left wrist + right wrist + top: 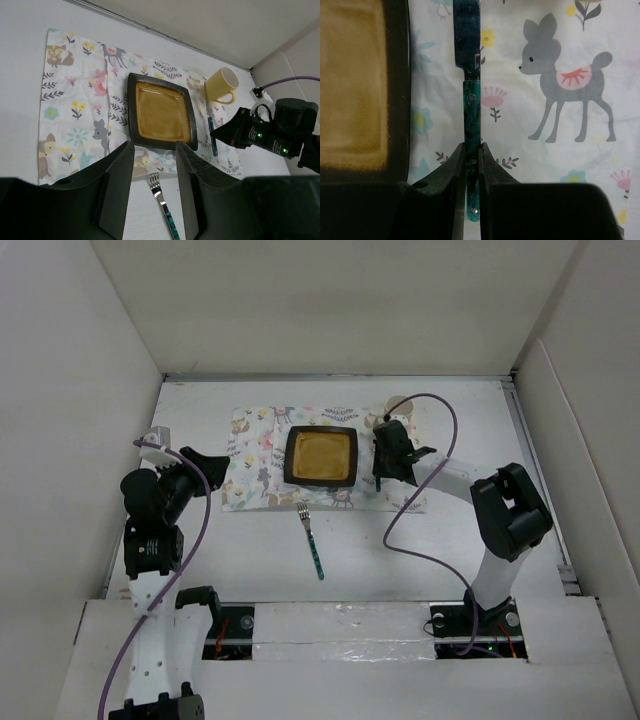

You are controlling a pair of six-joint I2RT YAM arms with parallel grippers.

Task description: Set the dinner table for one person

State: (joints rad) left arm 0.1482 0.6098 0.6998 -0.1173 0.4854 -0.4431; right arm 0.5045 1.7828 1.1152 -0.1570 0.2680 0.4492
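Observation:
On the white dinner table [430, 550] lies a pastel animal-print cloth [255, 455] with a square dark-rimmed, mustard-centred plate [320, 457] in its middle. My right gripper [472, 150] is shut on the teal handle of a knife [471, 115], which hangs just above the cloth, right of the plate [355, 85] and parallel to its edge. A teal-handled fork [311, 540] lies on the bare table below the cloth. My left gripper [154, 147] hovers open and empty at the cloth's left edge. In its view the fork [160, 195] shows far below between the fingers.
A yellow mug [221, 86] stands on the cloth's far right corner, just beyond the right gripper [385, 465]. White walls enclose the table on the left, back and right. A purple cable [440, 440] loops over the right arm.

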